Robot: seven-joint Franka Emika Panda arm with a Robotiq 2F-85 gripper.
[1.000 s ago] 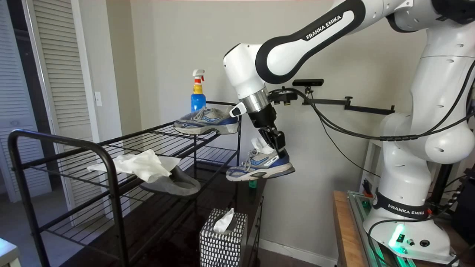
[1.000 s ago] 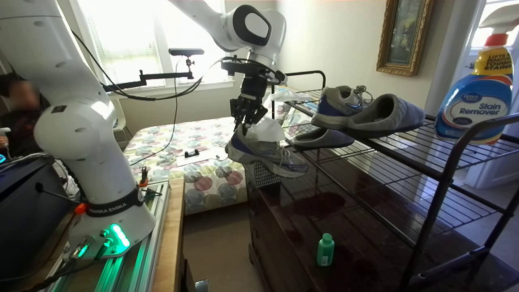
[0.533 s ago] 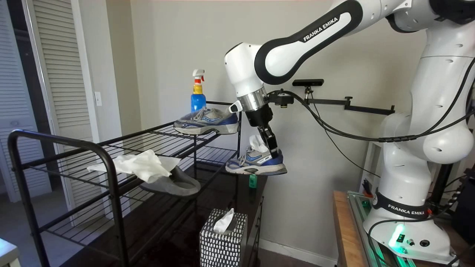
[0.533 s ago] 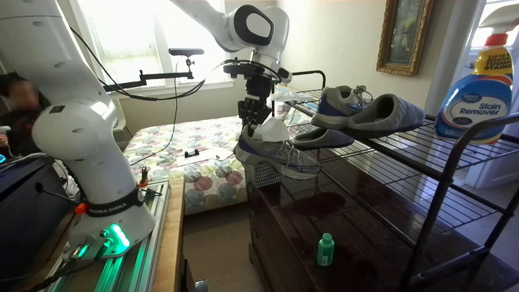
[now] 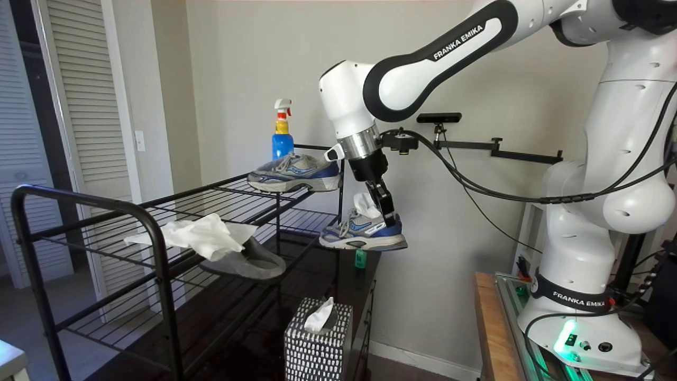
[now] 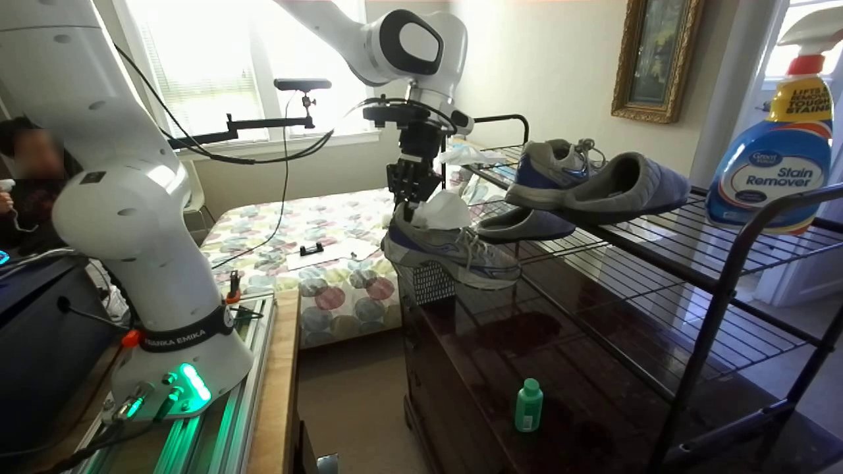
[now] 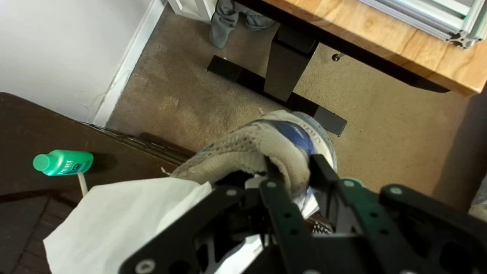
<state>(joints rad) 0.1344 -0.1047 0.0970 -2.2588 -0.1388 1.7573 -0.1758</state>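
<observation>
The fingers [image 7: 323, 168] are clamping the heel collar of a gray-and-blue running shoe [image 5: 359, 231]. In the wrist view, one finger is sitting inside the foot opening while its counterpart is pressing against the outside of the heel. White tissue [image 6: 444, 210] is protruding from the same opening, just beside the fingers.

In both exterior views, the shoe is hanging in the air with its toe pointing toward a black wire rack [image 5: 79, 197], near the edge of a dark wooden dresser [image 6: 474, 336]. On the rack's upper tier, a matching running shoe [image 5: 304, 173] is resting beside a quilted slipper [image 6: 649, 187]. A green bottle [image 6: 529, 407] is standing on the dresser.

Handling notes: the shoe is probably presenting a fairly light load. Its mesh upper and padded collar are likely yielding under pressure and giving good friction; its sole is likely acting as the stiff member. Most of the weight is probably lying forward of the hold, so the toe is liable to be pitching down. The rear heel wall, straddled at the padded rim, is offering the firmest place for gripping; the loose tissue is offering none.
</observation>
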